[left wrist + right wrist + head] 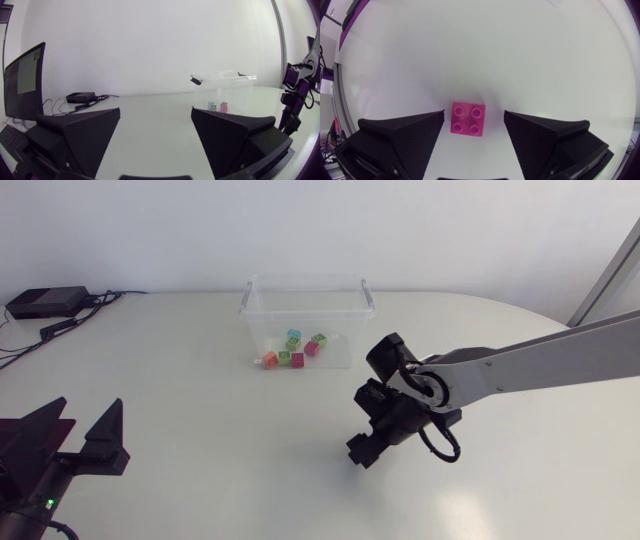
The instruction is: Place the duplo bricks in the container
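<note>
A pink duplo brick lies studs up on the white table, between the fingers of my right gripper, which is open with a gap on either side of the brick. In the head view my right gripper points down at the table in front of the container and hides this brick. The clear plastic container stands at the back middle and holds several coloured bricks. My left gripper rests open and empty at the near left corner. The left wrist view shows it open, with the container ahead.
A black box with cables sits at the table's far left corner. My right arm stretches in from the right side. Bare white table lies between the two grippers.
</note>
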### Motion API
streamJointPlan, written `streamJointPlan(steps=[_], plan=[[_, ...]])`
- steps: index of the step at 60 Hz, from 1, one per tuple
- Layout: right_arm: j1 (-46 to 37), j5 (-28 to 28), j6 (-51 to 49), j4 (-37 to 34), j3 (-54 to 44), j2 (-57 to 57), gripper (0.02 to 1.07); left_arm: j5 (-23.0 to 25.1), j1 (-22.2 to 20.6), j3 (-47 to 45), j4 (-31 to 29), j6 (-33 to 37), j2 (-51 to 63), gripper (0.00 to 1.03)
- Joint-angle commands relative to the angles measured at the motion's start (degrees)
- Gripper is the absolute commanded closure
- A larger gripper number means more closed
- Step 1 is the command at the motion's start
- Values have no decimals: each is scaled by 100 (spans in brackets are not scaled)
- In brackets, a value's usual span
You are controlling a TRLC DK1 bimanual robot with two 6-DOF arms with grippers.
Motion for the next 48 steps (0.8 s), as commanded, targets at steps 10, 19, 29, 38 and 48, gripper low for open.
streamJointPlan(steps=[10, 19, 29, 38, 48], plan=[[55, 52, 87, -54, 123, 157, 48, -39, 42, -91, 21, 98, -58, 4], [46, 52, 96, -54, 123, 210, 65, -39, 42, -91, 21, 98, -58, 4], [46, 60, 105, -54, 123, 245, 68, -39, 42, -91, 21, 98, -58, 4], [37, 60, 113, -19, 61, 166, 68, -39, 42, -91, 21, 98, -58, 4], [37, 60, 175, 16, 35, 26, 68, -39, 42, -91, 21, 98, -58, 4]])
